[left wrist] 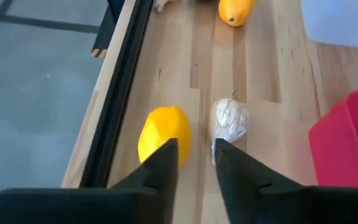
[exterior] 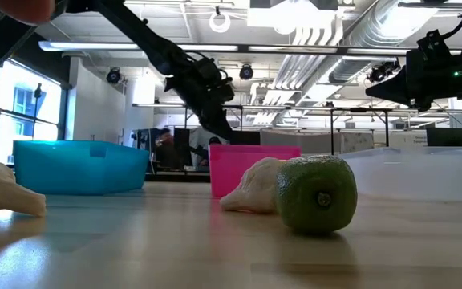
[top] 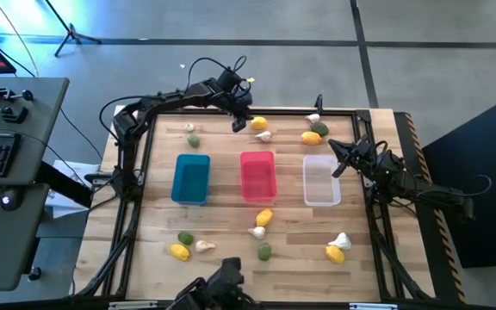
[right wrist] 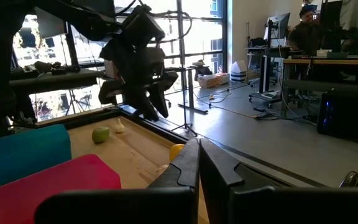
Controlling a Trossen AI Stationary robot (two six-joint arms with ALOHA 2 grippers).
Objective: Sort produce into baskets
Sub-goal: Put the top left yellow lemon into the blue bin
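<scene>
Two grippers were up: the left gripper (left wrist: 194, 155) hung slightly parted over a lemon (left wrist: 163, 134) and garlic (left wrist: 230, 121) behind the pink basket (top: 257, 176); the right gripper (right wrist: 199, 163), closed and empty, hovered by the white basket (top: 321, 181).

Blue basket (top: 191, 179), pink-red basket (top: 257, 176), translucent white basket (top: 321, 180), yellow lemon (left wrist: 163, 134).

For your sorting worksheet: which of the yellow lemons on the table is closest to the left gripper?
The lemon at the far edge, beside a garlic bulb, just behind the pink basket. The left gripper hangs right next to it; the other lemons lie farther off.
</scene>
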